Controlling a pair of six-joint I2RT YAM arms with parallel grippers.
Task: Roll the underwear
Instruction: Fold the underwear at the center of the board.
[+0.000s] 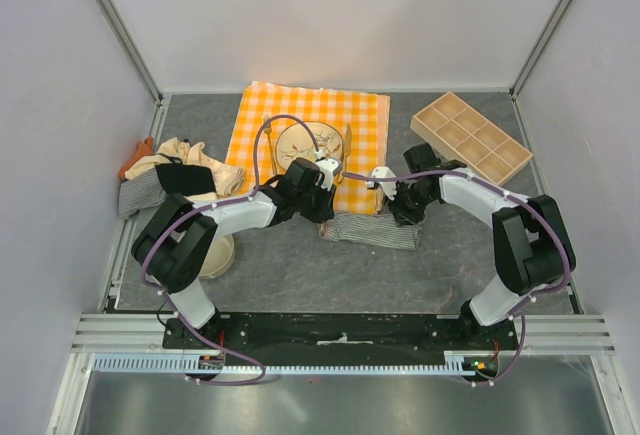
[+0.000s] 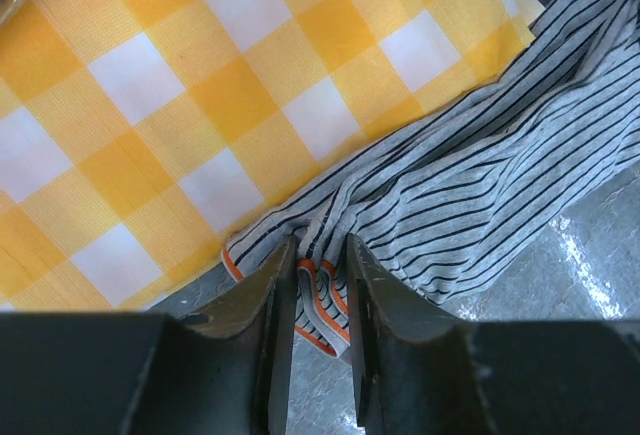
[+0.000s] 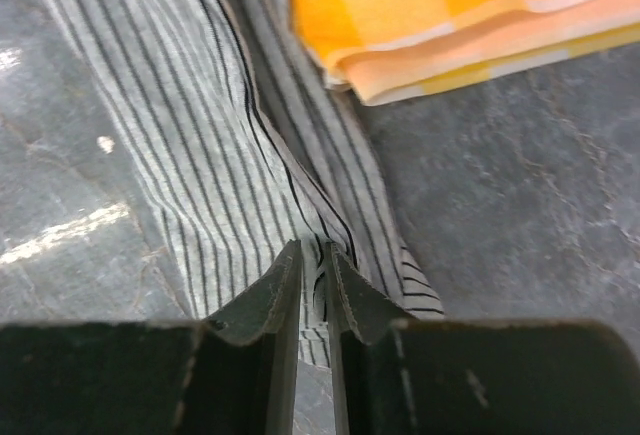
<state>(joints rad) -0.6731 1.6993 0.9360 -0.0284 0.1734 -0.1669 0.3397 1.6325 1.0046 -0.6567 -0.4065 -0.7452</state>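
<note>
Grey tabletop (image 1: 300,280): both jaws narrowly pinch striped underwear (image 1: 375,231).

The striped underwear (image 1: 375,230) lies just below the middle of the top view, a grey-and-white strip stretched left to right, wrinkled and folded lengthwise. Its left end is bunched and shows an orange-trimmed hem (image 2: 318,307). At the left edge of that view sits a loose pile (image 1: 175,177): a cream one (image 1: 205,158) uppermost, a black one (image 1: 183,177) across it, an orange one (image 1: 135,158) far left, and a second striped one (image 1: 138,197) at lower left.
</note>
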